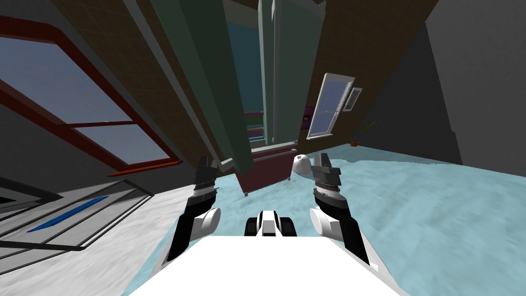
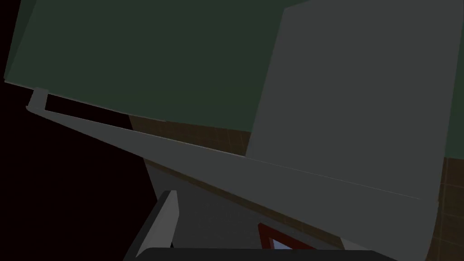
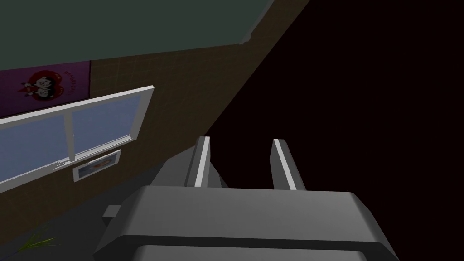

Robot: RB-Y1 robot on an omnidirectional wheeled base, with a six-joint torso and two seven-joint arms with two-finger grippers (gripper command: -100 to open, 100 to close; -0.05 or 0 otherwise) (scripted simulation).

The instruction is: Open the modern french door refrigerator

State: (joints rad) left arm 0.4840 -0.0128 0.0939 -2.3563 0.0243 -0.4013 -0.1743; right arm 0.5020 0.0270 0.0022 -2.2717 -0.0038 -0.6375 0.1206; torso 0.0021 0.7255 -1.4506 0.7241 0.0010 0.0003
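The fridge (image 1: 269,77) stands at the far edge of the pale blue floor (image 1: 411,205), against the brown wall (image 1: 354,46). Its left door (image 1: 210,82) is dark green and stands wide open, so the blue inside (image 1: 245,67) shows. A dark red drawer (image 1: 267,172) sits at the bottom of the fridge.

The left arm reaches forward and up. The left gripper (image 1: 206,163) is right by the low end of the open door, very close to the door's long grey handle (image 2: 190,156). I cannot tell if this gripper is open or closed, or if it touches the handle.

The right arm reaches forward and up too, on the other side of the drawer. The right gripper (image 3: 242,144) points up along the wall. Its two fingers (image 3: 202,158) stand a small gap apart and hold nothing.
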